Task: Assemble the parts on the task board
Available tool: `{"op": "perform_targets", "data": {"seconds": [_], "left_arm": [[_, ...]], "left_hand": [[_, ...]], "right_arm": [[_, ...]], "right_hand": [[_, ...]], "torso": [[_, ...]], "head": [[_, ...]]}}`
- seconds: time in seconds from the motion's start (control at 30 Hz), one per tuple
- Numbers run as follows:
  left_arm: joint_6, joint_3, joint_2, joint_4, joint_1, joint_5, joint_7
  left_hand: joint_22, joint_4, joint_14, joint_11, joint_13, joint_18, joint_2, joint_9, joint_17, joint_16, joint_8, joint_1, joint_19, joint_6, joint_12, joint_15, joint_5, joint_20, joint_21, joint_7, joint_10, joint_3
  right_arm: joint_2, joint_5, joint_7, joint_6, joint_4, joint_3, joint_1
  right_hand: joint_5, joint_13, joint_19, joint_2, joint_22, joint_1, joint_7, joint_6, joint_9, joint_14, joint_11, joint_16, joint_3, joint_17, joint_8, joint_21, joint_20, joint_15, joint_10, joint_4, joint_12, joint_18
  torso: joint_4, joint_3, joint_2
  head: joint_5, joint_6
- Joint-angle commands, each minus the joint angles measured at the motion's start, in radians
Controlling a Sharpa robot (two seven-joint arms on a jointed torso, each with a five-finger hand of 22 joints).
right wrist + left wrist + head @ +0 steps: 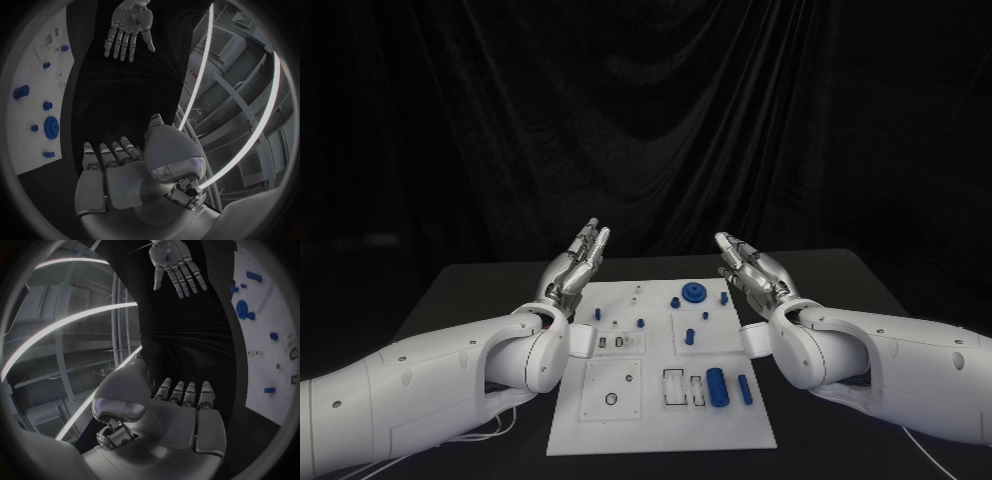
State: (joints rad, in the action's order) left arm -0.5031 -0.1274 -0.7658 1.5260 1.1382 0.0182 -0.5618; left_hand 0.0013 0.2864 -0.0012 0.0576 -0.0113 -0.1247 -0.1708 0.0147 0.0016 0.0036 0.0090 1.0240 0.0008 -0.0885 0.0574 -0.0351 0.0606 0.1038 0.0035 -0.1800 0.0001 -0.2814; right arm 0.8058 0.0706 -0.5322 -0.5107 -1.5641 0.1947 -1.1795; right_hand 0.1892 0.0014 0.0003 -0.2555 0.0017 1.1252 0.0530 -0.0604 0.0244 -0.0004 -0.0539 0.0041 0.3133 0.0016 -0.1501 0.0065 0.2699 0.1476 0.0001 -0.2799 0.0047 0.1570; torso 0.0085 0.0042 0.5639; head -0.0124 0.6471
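The white task board (661,425) lies in the middle of the black table. Small blue parts stand on it: a round gear-like piece (692,293) at the far end, a long cylinder (717,386) near the front, and small pegs (640,323) between. My left hand (577,261) is raised off the board's far left corner, fingers straight, holding nothing. My right hand (750,269) is raised off the far right corner, also flat and empty. The two palms face each other. The left wrist view shows the left hand (181,412) and the right hand (177,265); the right wrist view shows both hands (115,170) (129,26).
The black table (473,285) runs out on both sides of the board. A dark curtain hangs behind. A white cable (495,428) lies under my left arm near the table's front left.
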Motion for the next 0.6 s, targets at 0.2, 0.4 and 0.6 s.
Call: {"op": "perform_targets", "data": {"seconds": [0.2,0.4,0.6], "left_arm": [[0.373,-0.057,0.011,-0.022,0.051,0.043,-0.139],[0.456,-0.081,0.015,-0.030,0.069,0.051,-0.165],[0.477,-0.085,-0.017,-0.109,0.034,-0.108,-0.196]], "left_hand": [[-0.001,0.005,0.001,-0.040,-0.004,-0.011,-0.001,0.004,-0.002,-0.004,0.010,0.022,-0.001,-0.028,0.022,-0.019,0.005,0.016,-0.004,0.025,0.005,-0.010],[0.003,0.005,0.001,-0.100,-0.013,-0.020,0.002,0.010,-0.002,-0.004,0.017,0.037,0.005,-0.068,0.082,-0.040,0.011,0.047,0.002,0.061,0.018,-0.012],[0.024,0.005,0.039,-0.169,-0.029,-0.051,-0.006,0.015,0.019,0.030,0.026,0.081,0.047,-0.113,0.220,-0.077,0.048,0.114,0.033,0.089,0.058,-0.010]], "right_arm": [[0.009,0.073,-0.045,0.258,0.002,0.048,-0.040],[0.010,0.076,-0.046,0.268,0.003,0.053,-0.043],[0.029,-0.122,-0.031,0.400,0.061,0.053,-0.044]], "right_hand": [[0.019,0.001,0.006,-0.007,0.003,0.068,0.016,-0.008,0.002,0.000,-0.048,-0.004,0.010,-0.002,-0.007,-0.001,0.021,0.024,0.000,-0.010,0.001,0.022],[0.051,0.010,0.039,0.004,0.020,0.128,0.029,-0.029,0.006,0.001,-0.095,-0.004,0.001,-0.001,-0.025,0.025,0.025,0.037,0.007,-0.010,0.036,0.020],[0.092,0.031,0.116,0.018,0.044,0.200,0.041,-0.063,0.012,0.039,-0.154,0.052,-0.002,0.029,-0.051,0.072,0.027,0.078,0.044,-0.006,0.137,-0.010]], "torso": [[0.0003,0.0002,0.000],[0.0003,0.0002,0.000],[0.0025,-0.0027,0.007]], "head": [[0.000,0.000],[0.000,0.000],[0.003,0.069]]}}
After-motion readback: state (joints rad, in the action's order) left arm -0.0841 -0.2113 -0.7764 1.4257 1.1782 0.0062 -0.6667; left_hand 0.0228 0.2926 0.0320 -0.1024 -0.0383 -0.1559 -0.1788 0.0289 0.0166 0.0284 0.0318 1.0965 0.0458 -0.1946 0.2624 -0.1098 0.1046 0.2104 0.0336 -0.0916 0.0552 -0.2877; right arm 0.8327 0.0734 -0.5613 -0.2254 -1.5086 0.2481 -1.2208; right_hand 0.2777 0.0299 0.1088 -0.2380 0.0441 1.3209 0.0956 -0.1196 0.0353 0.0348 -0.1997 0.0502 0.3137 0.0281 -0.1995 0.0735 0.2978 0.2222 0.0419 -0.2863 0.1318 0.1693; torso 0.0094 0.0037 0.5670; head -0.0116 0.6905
